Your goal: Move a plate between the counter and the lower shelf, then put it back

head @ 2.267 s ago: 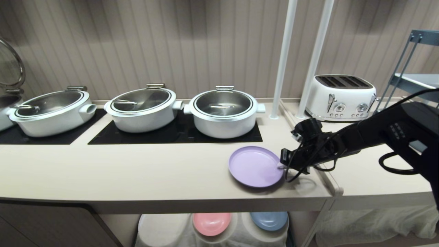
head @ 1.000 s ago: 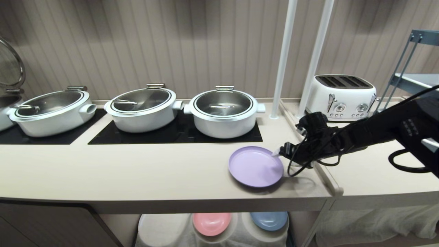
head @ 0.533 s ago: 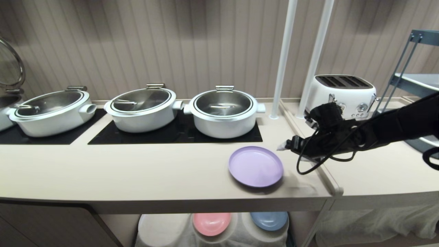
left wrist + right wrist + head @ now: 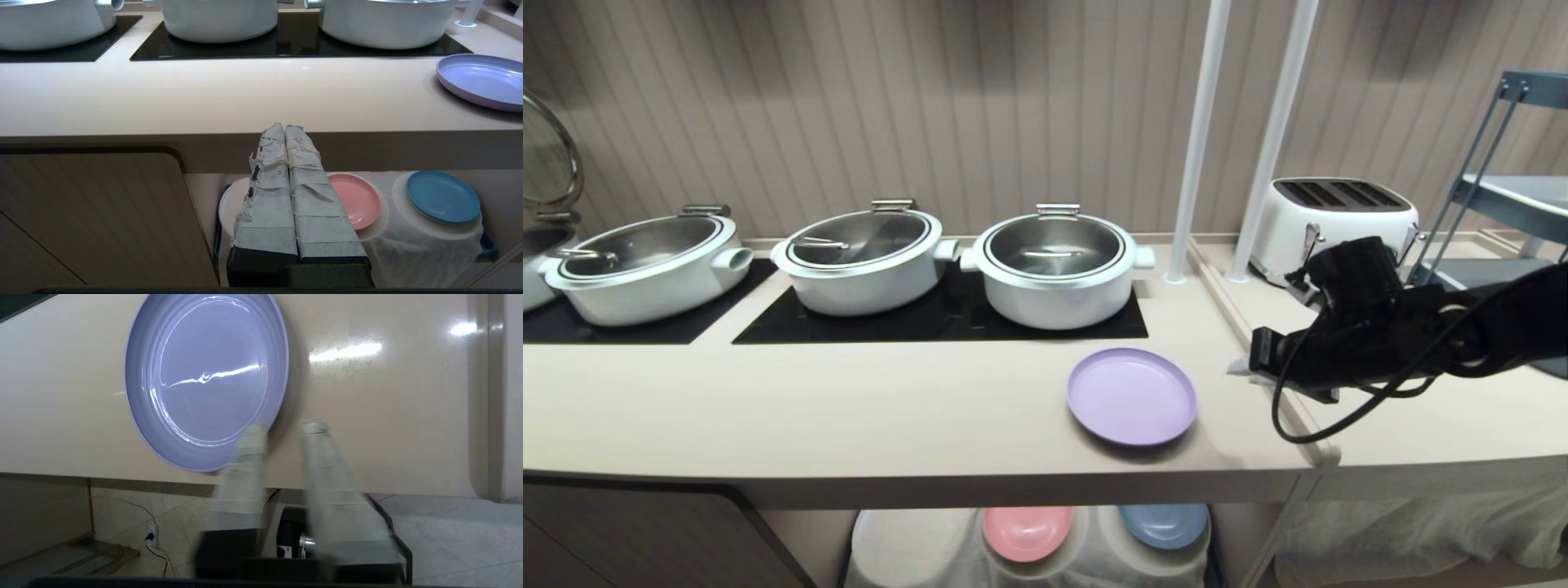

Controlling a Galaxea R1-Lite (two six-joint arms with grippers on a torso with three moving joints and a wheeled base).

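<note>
Head view | plate on counter | right hand beside, apart

The right arm is showing as a bulky matte-black limb, with a thin black cable looping beneath its wrist. Both grippers are wearing crinkled whitish tape over long tapering fingers set in black bases.

No lettering, brand, number or sign can be read anywhere — not on the pots, not on the toaster, not on the plates — the toaster's dial marks are too small to read.
</note>
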